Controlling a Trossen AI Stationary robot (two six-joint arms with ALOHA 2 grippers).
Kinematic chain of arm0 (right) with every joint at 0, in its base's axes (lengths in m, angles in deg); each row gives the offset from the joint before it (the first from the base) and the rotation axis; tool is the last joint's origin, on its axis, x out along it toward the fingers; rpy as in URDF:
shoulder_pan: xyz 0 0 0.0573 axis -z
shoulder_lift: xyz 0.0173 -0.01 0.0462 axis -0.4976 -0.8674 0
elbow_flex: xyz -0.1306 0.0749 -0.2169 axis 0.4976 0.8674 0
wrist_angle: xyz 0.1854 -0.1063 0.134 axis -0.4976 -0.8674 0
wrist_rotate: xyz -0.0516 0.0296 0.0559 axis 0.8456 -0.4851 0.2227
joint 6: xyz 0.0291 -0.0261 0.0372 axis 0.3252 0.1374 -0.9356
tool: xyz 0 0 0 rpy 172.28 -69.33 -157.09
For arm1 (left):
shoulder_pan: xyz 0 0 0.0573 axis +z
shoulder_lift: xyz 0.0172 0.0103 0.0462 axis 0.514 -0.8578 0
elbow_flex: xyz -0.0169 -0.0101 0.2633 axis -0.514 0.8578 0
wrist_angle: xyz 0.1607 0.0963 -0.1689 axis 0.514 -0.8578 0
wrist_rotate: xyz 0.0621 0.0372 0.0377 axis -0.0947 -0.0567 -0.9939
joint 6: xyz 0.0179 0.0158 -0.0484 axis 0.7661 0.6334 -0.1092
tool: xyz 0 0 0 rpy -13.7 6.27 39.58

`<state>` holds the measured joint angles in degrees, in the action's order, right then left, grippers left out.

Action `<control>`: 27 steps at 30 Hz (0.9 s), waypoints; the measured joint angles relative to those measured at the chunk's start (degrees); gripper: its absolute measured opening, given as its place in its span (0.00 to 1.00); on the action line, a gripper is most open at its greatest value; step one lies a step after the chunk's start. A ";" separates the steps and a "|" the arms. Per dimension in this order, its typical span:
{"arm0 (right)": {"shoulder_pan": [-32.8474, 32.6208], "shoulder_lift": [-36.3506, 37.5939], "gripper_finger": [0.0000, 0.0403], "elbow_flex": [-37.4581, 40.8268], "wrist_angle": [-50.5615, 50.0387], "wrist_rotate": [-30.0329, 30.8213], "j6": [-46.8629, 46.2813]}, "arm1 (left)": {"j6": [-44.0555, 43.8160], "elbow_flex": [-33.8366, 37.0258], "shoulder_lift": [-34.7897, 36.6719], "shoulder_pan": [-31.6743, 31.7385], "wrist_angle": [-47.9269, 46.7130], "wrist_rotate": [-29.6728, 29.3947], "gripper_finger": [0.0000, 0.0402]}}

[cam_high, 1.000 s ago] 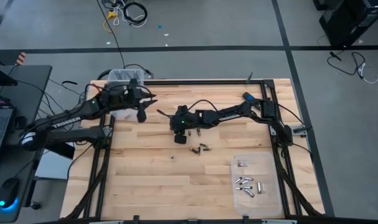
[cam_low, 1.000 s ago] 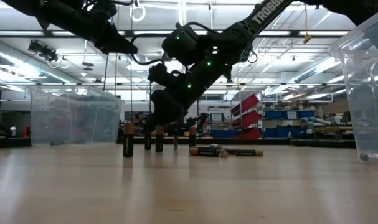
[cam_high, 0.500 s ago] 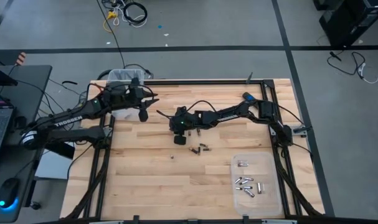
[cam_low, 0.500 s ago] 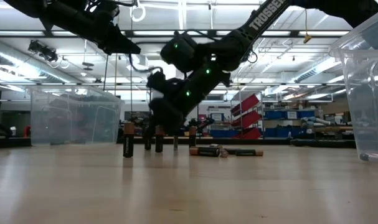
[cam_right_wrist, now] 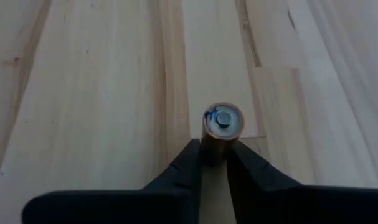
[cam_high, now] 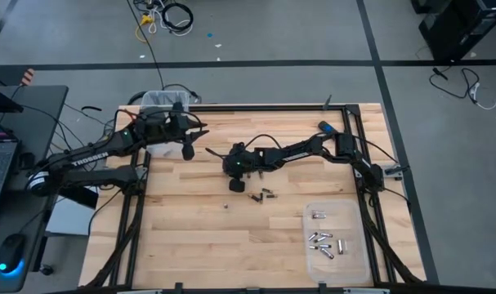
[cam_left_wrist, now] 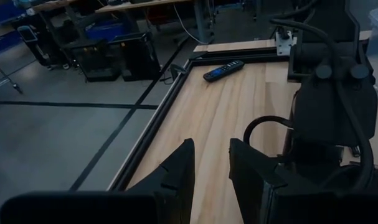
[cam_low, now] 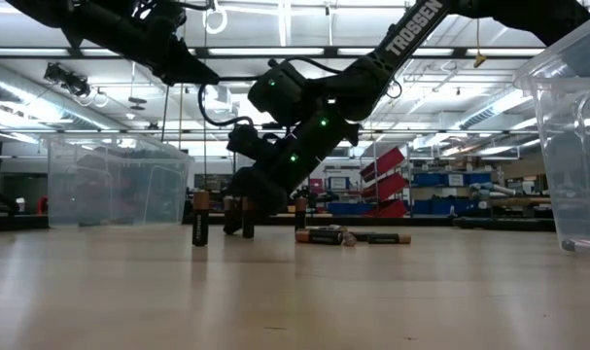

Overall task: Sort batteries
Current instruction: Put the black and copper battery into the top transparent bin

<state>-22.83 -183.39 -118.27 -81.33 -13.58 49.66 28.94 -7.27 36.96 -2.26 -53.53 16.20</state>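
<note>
Dark, copper-topped batteries (cam_low: 199, 216) stand upright mid-table, several lie flat (cam_low: 353, 236), and silvery cells (cam_high: 323, 240) fill a clear tray.

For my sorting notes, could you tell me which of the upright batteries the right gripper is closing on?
The copper-topped battery standing between the right gripper's fingers, seen end-on; another upright battery stands apart at the row's end, untouched.

The table (cam_high: 190, 237) is pale wood in jointed strips, smooth with a soft sheen and faint grain (clearest in the right wrist view). The battery (cam_right_wrist: 222, 127) between the right gripper (cam_right_wrist: 213, 167) fingers has a coppery metallic jacket and a dull silvery metal cap. Those fingers (cam_right_wrist: 185, 167) look like matt black plastic. The bin (cam_low: 574, 136) at the table's edge is clear, glossy plastic. The table frame (cam_left_wrist: 152, 142) looks like black, satin-finished metal.
</note>
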 joint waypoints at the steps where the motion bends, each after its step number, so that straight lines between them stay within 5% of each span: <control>1: 0.00 0.00 0.13 0.00 0.04 0.00 0.00 | 0.00 0.00 0.00 -0.02 -0.08 -0.02 0.25; 16: -0.73 7.73 0.09 0.02 -0.78 0.37 3.03 | 0.02 0.00 0.00 -2.16 -2.48 3.51 0.25; 27: -4.30 15.19 0.09 0.02 -3.07 8.05 6.80 | 0.52 0.00 -1.08 -7.76 -11.01 9.02 0.25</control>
<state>-27.14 -168.19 -118.24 -84.40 -5.53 56.46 29.46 -7.27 35.89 -10.02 -64.55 25.21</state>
